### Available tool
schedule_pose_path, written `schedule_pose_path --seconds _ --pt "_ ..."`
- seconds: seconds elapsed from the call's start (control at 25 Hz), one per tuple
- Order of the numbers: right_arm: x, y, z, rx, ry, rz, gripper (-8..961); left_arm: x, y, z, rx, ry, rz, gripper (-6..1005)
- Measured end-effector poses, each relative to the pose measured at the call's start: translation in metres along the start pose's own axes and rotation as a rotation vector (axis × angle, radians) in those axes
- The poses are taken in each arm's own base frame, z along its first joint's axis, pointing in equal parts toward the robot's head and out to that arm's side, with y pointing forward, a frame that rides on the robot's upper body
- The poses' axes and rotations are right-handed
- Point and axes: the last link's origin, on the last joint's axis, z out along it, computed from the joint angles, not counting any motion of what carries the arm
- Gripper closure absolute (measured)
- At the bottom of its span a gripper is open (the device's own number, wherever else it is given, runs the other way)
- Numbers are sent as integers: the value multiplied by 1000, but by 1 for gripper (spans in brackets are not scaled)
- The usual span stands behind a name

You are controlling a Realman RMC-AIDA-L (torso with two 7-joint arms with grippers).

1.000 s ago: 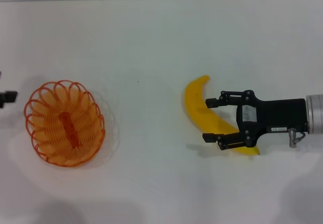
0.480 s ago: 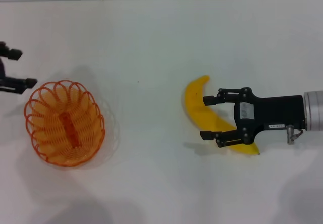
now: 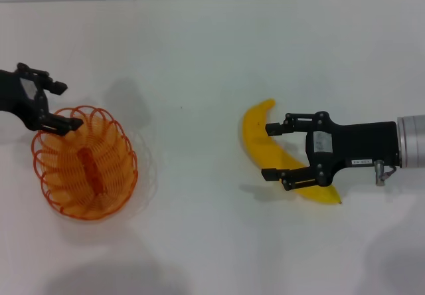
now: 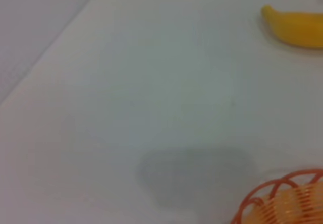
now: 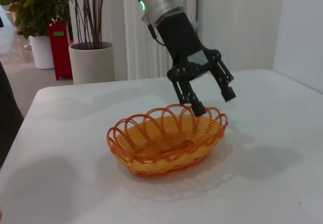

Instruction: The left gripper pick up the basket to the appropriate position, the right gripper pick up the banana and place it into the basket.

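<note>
While both arms reach in over the white table (image 3: pixel 199 56), neither hand grips anything: the left hand (image 3: pixel 63 104) hangs at the far left end of the basket (image 3: pixel 85 163), its fingers spread apart, one fingertip (image 3: pixel 74 123) right at the looped rim and the other (image 3: pixel 61 86) out over bare table beyond it. From the right wrist view that same left hand (image 5: pixel 213 102) is seen tilted downward, one finger dipping to the rim scallops at the basket's (image 5: pixel 166 141) end while the other stands clear outside; whether the lower finger touches the wire I cannot tell. The basket sits flat on the table at the robot's left, well apart from the banana (image 3: pixel 269 149), which lies flat at the right with one pointed end aimed away from the robot. Over the banana's nearer half hovers the right hand (image 3: pixel 270 151), level with the table, its fingers wide apart and straddling the fruit's middle, unclenched, the yellow skin showing between them. The left wrist view shows the basket rim (image 4: pixel 282 193) near one corner and the banana's tip (image 4: pixel 295 26) far off
</note>
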Motion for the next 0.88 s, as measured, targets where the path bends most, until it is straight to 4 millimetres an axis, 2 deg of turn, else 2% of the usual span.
schedule_pose_path --seconds 0.44,0.88 --pt "-1 -1 0 2 -2 1 125 10 3 20 -20 -53 32 235" --pt "-1 -1 0 2 -2 1 126 13 -3 21 13 -65 -11 240"
